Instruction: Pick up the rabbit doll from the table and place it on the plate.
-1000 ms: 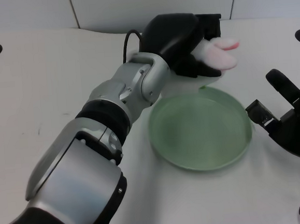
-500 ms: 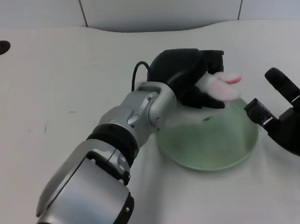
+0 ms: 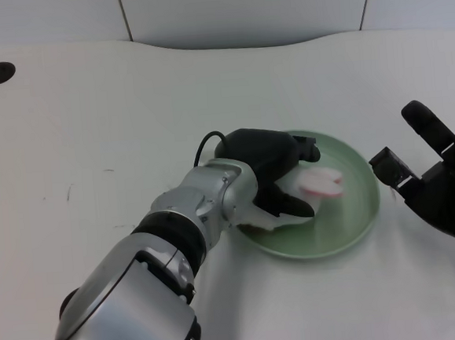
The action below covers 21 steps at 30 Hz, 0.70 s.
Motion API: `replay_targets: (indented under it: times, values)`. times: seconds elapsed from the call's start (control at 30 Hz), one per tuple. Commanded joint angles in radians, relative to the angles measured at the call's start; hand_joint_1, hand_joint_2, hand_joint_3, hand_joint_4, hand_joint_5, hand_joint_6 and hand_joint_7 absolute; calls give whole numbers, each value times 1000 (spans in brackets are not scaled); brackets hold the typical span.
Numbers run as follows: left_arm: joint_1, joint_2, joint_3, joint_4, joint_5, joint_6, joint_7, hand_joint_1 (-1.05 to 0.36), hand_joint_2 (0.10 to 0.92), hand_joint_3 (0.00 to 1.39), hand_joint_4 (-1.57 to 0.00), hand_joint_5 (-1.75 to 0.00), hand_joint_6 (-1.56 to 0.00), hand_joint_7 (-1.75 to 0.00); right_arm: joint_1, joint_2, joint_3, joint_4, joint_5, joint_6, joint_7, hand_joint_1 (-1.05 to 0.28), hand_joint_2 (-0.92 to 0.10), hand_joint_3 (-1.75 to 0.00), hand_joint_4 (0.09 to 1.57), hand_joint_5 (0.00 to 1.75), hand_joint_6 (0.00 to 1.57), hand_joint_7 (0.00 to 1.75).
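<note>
The black left hand (image 3: 271,170) sits low over the round pale green plate (image 3: 357,215), with its fingers (image 3: 293,206) opening around the small pink and white rabbit doll (image 3: 321,184). The doll pokes out of the hand, down inside the plate, near the middle. The plate's on the white table (image 3: 91,133).

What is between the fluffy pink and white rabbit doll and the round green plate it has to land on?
Nothing visible. The black left hand is letting go of the pink and white rabbit doll low over the round green plate, with only bare plate showing beside them; whether the doll touches it is unclear.
</note>
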Motion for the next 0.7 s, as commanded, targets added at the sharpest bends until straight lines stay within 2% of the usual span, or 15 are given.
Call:
replay_targets:
  times: [0.03, 0.2, 0.27, 0.33, 0.43, 0.53, 0.7]
  values:
    - [-8, 13, -1, 6, -4, 7, -16, -970, 921, 632, -1, -20, -32, -7, 8, -14, -8, -5, 15, 17, -1, -655, -921, -332, 585, 1746, 622, 1531]
    - [-6, 14, 15, 4, -21, 0, -27, -994, 921, 693, 1, 0, 0, 1, 8, -15, -8, -7, 14, 22, 2, -654, -921, -329, 580, 1746, 616, 1544]
    - [17, 1, 227, -2, -241, 7, -178, -1026, 921, 810, 1, 1, 1, 1, 10, -11, -4, -7, 7, -2, 8, -665, -921, -335, 589, 1746, 649, 1493]
    - [23, -5, 348, -6, -365, 21, -263, -1044, 921, 880, 1, 1, 1, 1, 10, -9, -4, -4, 8, -10, 10, -670, -921, -329, 593, 1746, 686, 1430]
    - [19, -5, 381, -8, -395, 30, -291, -1048, 921, 902, 1, 1, 1, 1, 9, -9, -6, -1, 11, -6, 8, -667, -921, -314, 604, 1746, 714, 1391]
    - [1, -13, 501, -18, -512, 30, -349, -1048, 921, 872, 1, 1, 1, 1, 9, -6, 1, 0, 2, -25, 6, -675, -921, -336, 615, 1746, 732, 1396]
    - [-26, -24, 645, -30, -658, 53, -449, -1048, 921, 860, 1, 1, 1, 1, 8, -3, 1, -1, 7, -22, 4, -667, -921, -347, 619, 1746, 729, 1404]
